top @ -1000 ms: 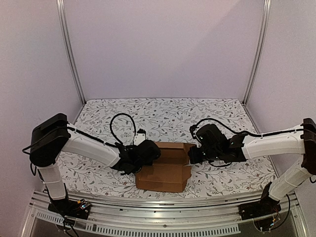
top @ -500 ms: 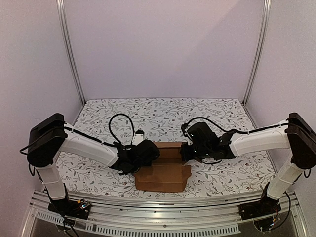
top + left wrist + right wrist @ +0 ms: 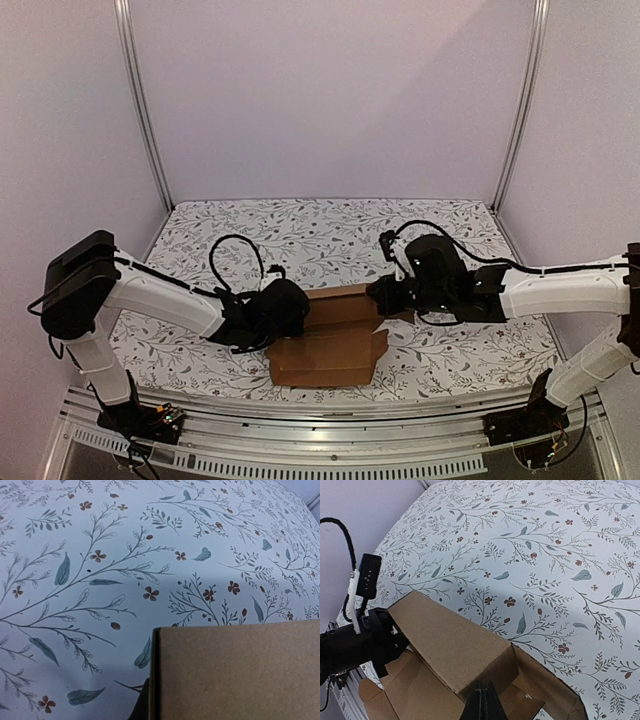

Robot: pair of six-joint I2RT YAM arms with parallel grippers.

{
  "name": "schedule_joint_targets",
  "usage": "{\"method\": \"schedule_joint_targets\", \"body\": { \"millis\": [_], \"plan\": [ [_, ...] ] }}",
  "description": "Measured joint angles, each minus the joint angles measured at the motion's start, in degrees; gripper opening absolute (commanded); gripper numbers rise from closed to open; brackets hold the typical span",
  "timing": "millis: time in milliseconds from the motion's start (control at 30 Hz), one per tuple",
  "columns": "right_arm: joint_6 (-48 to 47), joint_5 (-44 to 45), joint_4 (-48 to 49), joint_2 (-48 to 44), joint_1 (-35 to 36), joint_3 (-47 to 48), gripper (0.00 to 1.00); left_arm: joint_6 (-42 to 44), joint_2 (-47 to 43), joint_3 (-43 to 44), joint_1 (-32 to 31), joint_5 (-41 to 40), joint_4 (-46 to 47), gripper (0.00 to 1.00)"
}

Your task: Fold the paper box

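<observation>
The paper box (image 3: 330,350) is plain brown cardboard, half folded, at the near middle of the table. Its rear panel (image 3: 455,645) stands tilted up over the open inside. My left gripper (image 3: 290,315) is at the box's left end. In the left wrist view a cardboard panel (image 3: 240,675) covers the jaws, and only one dark finger (image 3: 141,707) shows against its left edge. My right gripper (image 3: 483,695) is shut and empty, its tip pressed against the inside of the box at the raised panel's right end (image 3: 385,297).
The table carries a floral cloth (image 3: 300,230). Metal frame posts (image 3: 140,100) stand at the back corners, with pale walls behind them. An aluminium rail (image 3: 330,420) runs along the near edge. The left arm's cable (image 3: 340,535) loops above the box's left side.
My right gripper swung left to the box's rear right corner, then shifted slightly right, and the rear panel stands higher. The left arm and box shifted slightly left.
</observation>
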Motion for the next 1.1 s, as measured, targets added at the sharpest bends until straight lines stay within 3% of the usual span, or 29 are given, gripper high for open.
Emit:
{"method": "schedule_joint_targets", "body": {
  "millis": [300, 600, 1100],
  "plan": [
    [-2.6, -0.8, 1.3, -18.8, 3.0, -8.4, 0.0, -0.7, -1.2, -1.5, 1.5, 6.4, 3.3, 0.0],
    [-4.9, -0.3, 4.6, -29.9, 7.8, -17.3, 0.0, -3.1, -4.5, -4.2, 4.0, 13.9, 6.1, 0.0],
    [-7.5, 7.2, 9.4, -29.4, 12.3, -17.9, 0.0, -6.1, -11.1, -7.2, 5.5, 23.2, 11.3, 0.0]
  ]
}}
